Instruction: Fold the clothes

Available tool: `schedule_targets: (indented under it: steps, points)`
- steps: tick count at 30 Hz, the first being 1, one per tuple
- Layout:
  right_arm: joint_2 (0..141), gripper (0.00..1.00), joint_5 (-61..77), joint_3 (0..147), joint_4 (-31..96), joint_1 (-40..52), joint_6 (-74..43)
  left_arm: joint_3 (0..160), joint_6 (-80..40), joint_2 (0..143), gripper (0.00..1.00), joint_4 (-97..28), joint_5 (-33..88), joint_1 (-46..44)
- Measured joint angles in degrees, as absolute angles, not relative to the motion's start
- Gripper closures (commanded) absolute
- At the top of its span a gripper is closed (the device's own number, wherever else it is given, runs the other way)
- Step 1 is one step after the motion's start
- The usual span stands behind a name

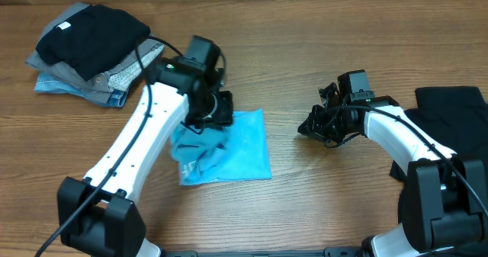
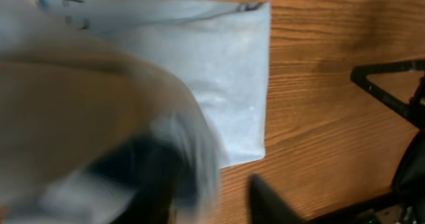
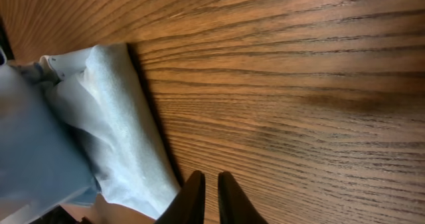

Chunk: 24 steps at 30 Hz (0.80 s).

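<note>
blue shirt nearly folded, left edge bunched

the blue t-shirt (image 1: 240, 146) lies in the middle of the table (image 1: 328, 211) as a rough rectangle. its right half is flat and its left edge is rumpled under your left gripper (image 1: 207, 112). blur hides those jaws, so i cannot tell if they hold cloth. your right gripper (image 3: 208, 181) hangs closed and empty over bare wood just right of the shirt. the fold looks close to done; next, tuck or smooth that rumpled edge. a pile of clothes (image 1: 84, 51) sits far left and a black garment (image 1: 450, 108) far right. neither blocks you.
</note>
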<state>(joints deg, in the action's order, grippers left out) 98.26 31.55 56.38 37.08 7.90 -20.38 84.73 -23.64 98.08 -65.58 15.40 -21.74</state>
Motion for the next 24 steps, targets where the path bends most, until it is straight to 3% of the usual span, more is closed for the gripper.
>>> schedule_targets:
  steps: [2,11,14,21,24]
  points:
    - [98.26,0.87,31.4,56.38,37.08,7.9,-20.45,84.73,-25.19,98.8,0.42,-64.6,14.92,-23.49]
    - [98.26,0.8,31.09,56.38,38.61,7.9,-20.34,84.79,-27.07,100.95,0.43,-66.61,13.93,-26.55]
    - [98.26,0.79,31.09,56.38,39.99,7.9,-19.25,85.41,-26.85,100.97,0.36,-72.16,10.59,-23.88]
    - [98.26,0.78,31.09,56.38,40.12,7.9,-17.47,85.86,-22.06,100.97,0.31,-71.99,3.68,-14.68]
    - [98.26,0.78,31.11,56.38,40.1,7.92,-17.19,85.76,-19.49,101.01,0.35,-71.07,2.04,-13.56]
